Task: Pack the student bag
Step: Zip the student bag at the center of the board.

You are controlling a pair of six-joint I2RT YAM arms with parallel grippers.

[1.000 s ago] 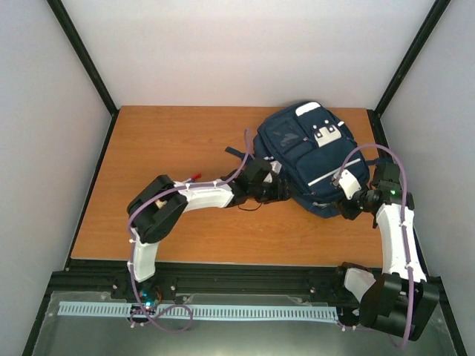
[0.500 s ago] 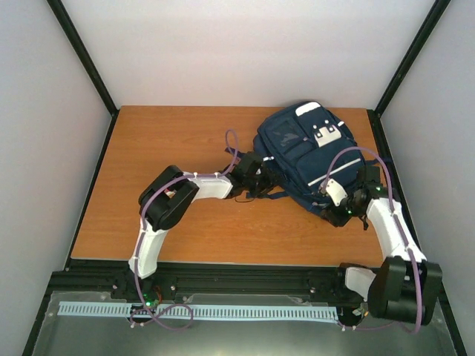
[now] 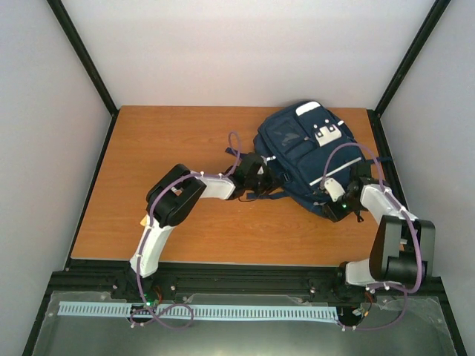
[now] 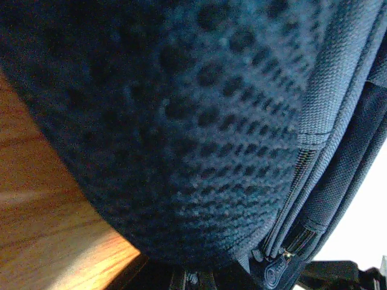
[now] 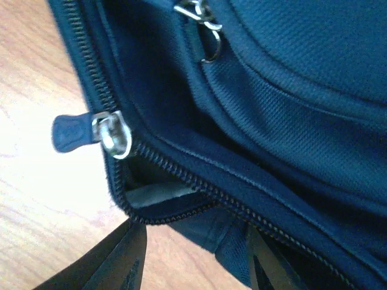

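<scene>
Straight ahead of the left pincer [image 3: 266,180] lies the student bag [image 3: 312,156], flat on the wooden table [image 3: 171,141] with its front pocket and white patches turned up. This pincer is pressed against the bag's near-left edge, where dark straps [image 3: 276,194] trail out onto the wood. Its wrist camera sits so close that the navy mesh back panel [image 4: 181,121] fills nearly the whole view. A zipper track [image 4: 297,181] runs down to the pincer's right, and a blue pull tab [image 4: 275,273] hangs below it. A wedge of table shows under the bag to the pincer's left. The left pincer's jaws are drawn fully together. Its fingers are out of sight, so I cannot tell whether any strap or cloth is caught between them.

On the bag's opposite, near-right corner sits the right pincer [image 3: 329,208], its tip touching the bag's lower edge. Its two dark fingers [image 5: 115,263] stand partway apart. A fold of the bag's navy fabric reaches down into the gap between them, and bare wood shows between that fold and the left finger, so nothing is clamped. Just beyond the fingertips the main zipper is parted into a dark slit. A silver slider [image 5: 115,136] with its blue pull [image 5: 71,133] lies up and to the left of this pincer, attached to the bag's open zipper. Farther ahead and above, a second metal pull [image 5: 202,27] lies on a closed seam of the bag.
</scene>
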